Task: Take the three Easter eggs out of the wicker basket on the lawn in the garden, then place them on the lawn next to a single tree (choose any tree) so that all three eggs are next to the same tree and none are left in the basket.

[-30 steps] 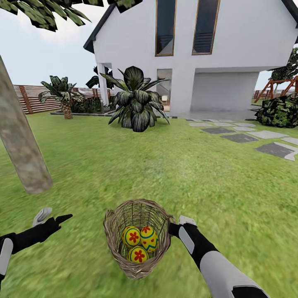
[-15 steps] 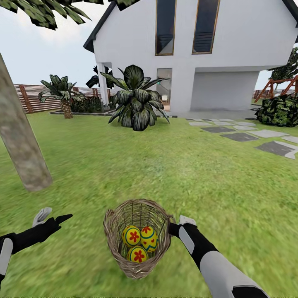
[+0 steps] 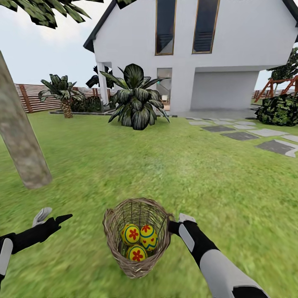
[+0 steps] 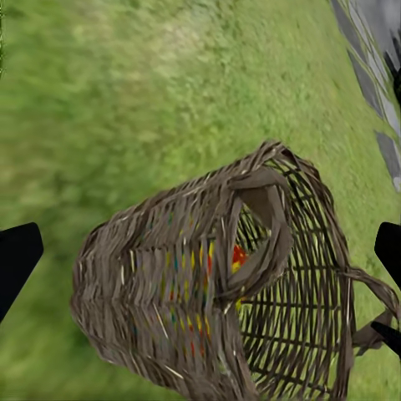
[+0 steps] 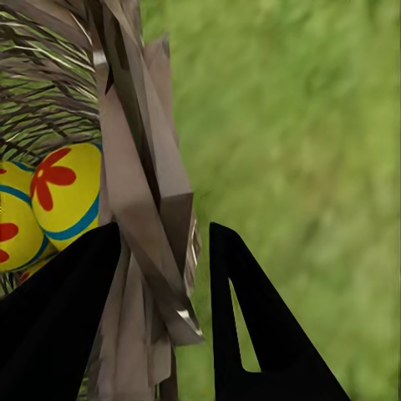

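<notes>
The wicker basket (image 3: 138, 265) hangs tilted between my arms over the lawn (image 3: 174, 165). Inside it lie the three Easter eggs, yellow with red flowers (image 3: 130, 234) (image 3: 148, 236) (image 3: 137, 253). My right gripper (image 3: 174, 226) is shut on the basket's right rim; in the right wrist view its black fingers (image 5: 251, 334) straddle the rim strap (image 5: 154, 209), with an egg (image 5: 67, 192) just inside. My left gripper (image 3: 51, 217) is open, a short way left of the basket (image 4: 167, 276). The tree's grey-brown trunk (image 3: 18, 136) rises at the left, beyond my left arm.
A big leafy shrub (image 3: 136, 99) stands mid-lawn before the white house (image 3: 231, 49). Grey stepping stones (image 3: 248, 136) run along the right. A short palm (image 3: 62, 93) and a slatted fence (image 3: 29, 97) are at the far left, and a dark bush (image 3: 281, 109) at the far right.
The whole picture has shifted slightly, with the trunk and lawn sliding a little upward, so the camera has moved. Both arms and the held basket keep their places in view.
</notes>
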Controlling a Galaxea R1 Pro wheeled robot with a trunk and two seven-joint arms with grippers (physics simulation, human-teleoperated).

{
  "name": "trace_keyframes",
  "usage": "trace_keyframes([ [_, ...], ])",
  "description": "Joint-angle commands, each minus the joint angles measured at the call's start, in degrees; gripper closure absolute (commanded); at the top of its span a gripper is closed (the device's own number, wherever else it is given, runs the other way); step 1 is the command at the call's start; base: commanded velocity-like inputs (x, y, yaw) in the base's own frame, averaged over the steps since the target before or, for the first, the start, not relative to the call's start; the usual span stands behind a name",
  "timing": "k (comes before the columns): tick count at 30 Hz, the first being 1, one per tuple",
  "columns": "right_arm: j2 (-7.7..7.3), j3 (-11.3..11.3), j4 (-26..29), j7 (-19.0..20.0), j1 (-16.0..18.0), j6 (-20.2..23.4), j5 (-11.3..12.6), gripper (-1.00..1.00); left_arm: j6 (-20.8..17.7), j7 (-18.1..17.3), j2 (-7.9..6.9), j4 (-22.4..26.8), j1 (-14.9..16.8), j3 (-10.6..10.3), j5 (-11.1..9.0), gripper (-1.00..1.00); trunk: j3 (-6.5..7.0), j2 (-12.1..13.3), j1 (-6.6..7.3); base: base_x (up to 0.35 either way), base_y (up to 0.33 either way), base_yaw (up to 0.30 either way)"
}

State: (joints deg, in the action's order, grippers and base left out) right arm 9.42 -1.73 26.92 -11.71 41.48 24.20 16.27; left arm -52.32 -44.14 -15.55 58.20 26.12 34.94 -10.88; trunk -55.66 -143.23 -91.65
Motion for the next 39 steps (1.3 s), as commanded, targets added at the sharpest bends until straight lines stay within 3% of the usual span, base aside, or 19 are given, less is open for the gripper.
trace_keyframes([
  [1,0.07,-0.38,-2.05,-0.25,-0.08,-2.49,1.05,1.0,-0.24,-0.25,0.03,-0.02,0.07,0.09,0.07,-1.0,-0.3,-0.03,-0.05,0.0,0.0,0.0],
  [5,0.07,-0.38,-2.05,-0.25,-0.08,-2.49,1.05,1.0,-0.24,-0.25,0.0,-0.02,0.07,0.11,0.07,-1.0,-1.19,-0.08,-0.15,0.0,0.0,0.0],
  [10,0.07,-0.38,-2.05,-0.25,-0.08,-2.49,1.05,1.0,-0.24,-0.33,0.0,-0.02,0.07,0.12,-0.09,-1.0,-1.19,-0.08,-0.15,0.0,0.0,0.0],
  [11,0.07,-0.38,-2.05,-0.25,-0.08,-2.48,1.05,-1.0,-0.24,-0.33,0.01,-0.02,0.07,0.13,-0.1,-1.0,-1.19,-0.08,-0.15,0.0,0.0,0.0],
  [33,0.07,-0.38,-2.05,-0.22,-0.08,-2.49,1.05,-1.0,-0.24,-0.42,-0.01,-0.02,-0.02,0.21,-0.37,-1.0,-1.19,-0.08,-0.15,0.0,0.0,0.0],
  [39,0.02,-0.38,-2.05,-0.16,-0.08,-2.49,1.05,-1.0,-1.12,-0.22,-0.21,-0.02,-0.02,0.24,-0.26,-1.0,-0.52,-0.04,-0.07,0.0,0.0,0.0],
])
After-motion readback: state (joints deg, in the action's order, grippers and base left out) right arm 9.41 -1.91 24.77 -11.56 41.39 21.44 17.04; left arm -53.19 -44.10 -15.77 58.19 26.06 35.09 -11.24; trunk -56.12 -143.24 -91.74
